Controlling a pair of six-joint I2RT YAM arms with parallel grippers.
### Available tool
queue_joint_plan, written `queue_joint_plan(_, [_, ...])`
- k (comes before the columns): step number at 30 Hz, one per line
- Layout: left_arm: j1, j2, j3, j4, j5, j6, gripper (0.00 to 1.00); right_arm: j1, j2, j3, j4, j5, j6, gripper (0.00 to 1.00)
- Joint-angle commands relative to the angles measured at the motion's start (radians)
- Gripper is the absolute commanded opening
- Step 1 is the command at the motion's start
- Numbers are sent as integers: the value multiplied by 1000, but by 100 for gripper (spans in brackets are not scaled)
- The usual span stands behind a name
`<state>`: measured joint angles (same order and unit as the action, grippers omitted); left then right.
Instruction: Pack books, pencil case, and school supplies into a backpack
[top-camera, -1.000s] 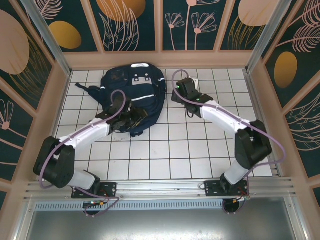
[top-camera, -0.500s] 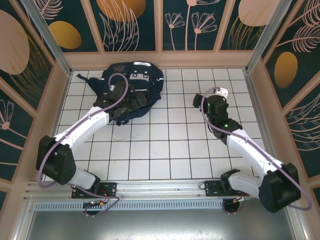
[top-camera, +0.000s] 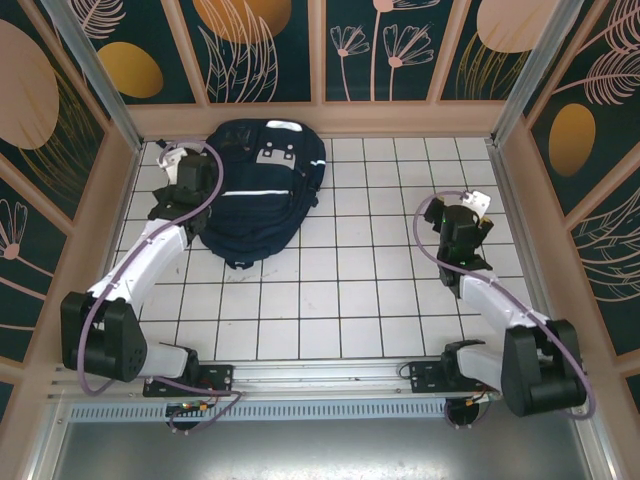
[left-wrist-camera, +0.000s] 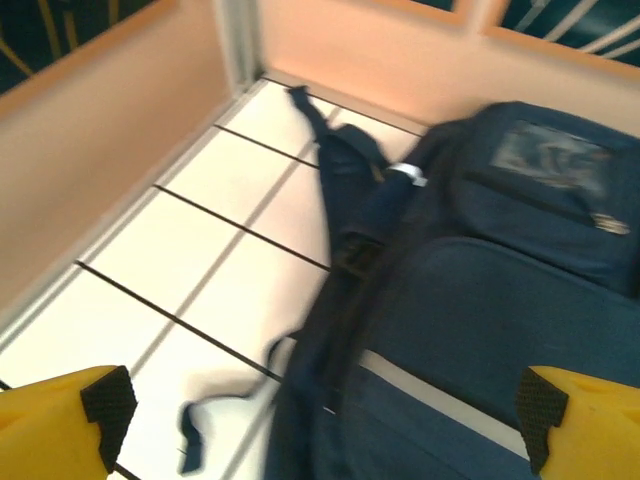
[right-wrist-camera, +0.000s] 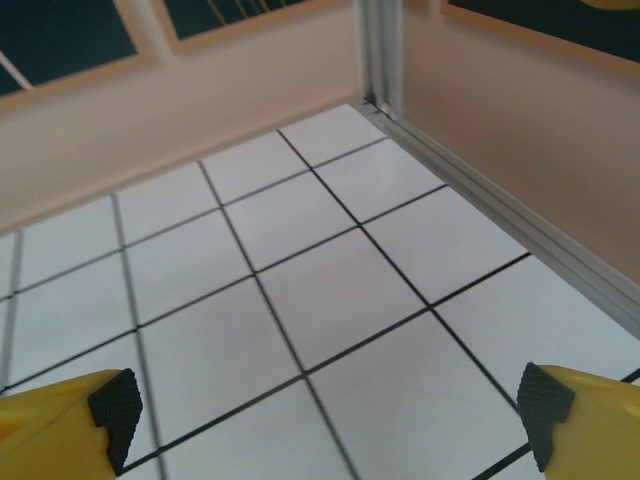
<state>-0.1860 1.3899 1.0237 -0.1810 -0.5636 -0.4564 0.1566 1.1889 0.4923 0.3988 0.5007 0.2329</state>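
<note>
The navy backpack (top-camera: 262, 190) lies flat at the back left of the tiled table, with its white stripe and grey patch facing up. My left gripper (top-camera: 180, 172) hovers at the bag's left edge with its jaws open. In the left wrist view the backpack (left-wrist-camera: 500, 280) and a loose dark strap (left-wrist-camera: 340, 160) lie below the left gripper (left-wrist-camera: 322, 420), and nothing is held. My right gripper (top-camera: 470, 212) is open over bare tiles at the right side; in its wrist view the right gripper (right-wrist-camera: 328, 408) has nothing between its fingers. The books, the pencil case and the school supplies are out of view.
A peach side wall (left-wrist-camera: 90, 130) runs close along the left of the backpack, and the back wall stands just behind it. The right wall with its metal rail (right-wrist-camera: 500, 200) stands near my right gripper. White tiles (top-camera: 340, 290) cover the middle and front.
My left gripper opened wide and drew back off the backpack to its left edge. The backpack still lies near the back wall. My right arm swung away to the table's right side.
</note>
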Motion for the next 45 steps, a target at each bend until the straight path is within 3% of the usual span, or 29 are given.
queue_joint_plan(1, [87, 26, -110, 210, -67, 95, 99, -34, 80, -36, 220, 15, -85, 99])
queue_joint_plan(7, [213, 85, -288, 506, -23, 117, 98, -80, 242, -61, 451, -62, -178, 99])
queue_joint_plan(9, [231, 98, -358, 660, -4, 155, 99, -99, 274, -50, 445, -111, -175, 99])
queue_joint_plan(11, [248, 119, -411, 771, 92, 151, 99, -105, 296, -95, 530, -129, -173, 99])
queue_joint_plan(13, [249, 142, -450, 851, 175, 190, 98, -113, 324, -181, 708, -156, -180, 99])
queue_joint_plan(16, [249, 135, -544, 1000, 223, 202, 99, -119, 308, -203, 725, -203, -184, 99])
queue_joint_plan(22, [249, 71, -644, 1140, 329, 249, 99, -147, 306, -245, 792, -351, -202, 99])
queue_joint_plan(24, [249, 49, -707, 1233, 373, 267, 98, -163, 359, -276, 898, -418, -213, 99])
queue_joint_plan(32, [242, 79, -755, 1356, 533, 340, 98, -173, 350, -265, 859, -445, -210, 99])
queue_joint_plan(35, [215, 142, -808, 1518, 497, 358, 99, -173, 351, -265, 861, -444, -209, 99])
queue_joint_plan(37, [214, 125, -793, 1456, 492, 360, 99, -173, 351, -265, 861, -445, -210, 99])
queue_joint_plan(45, [213, 127, -795, 1466, 497, 363, 99, -173, 350, -265, 860, -446, -210, 99])
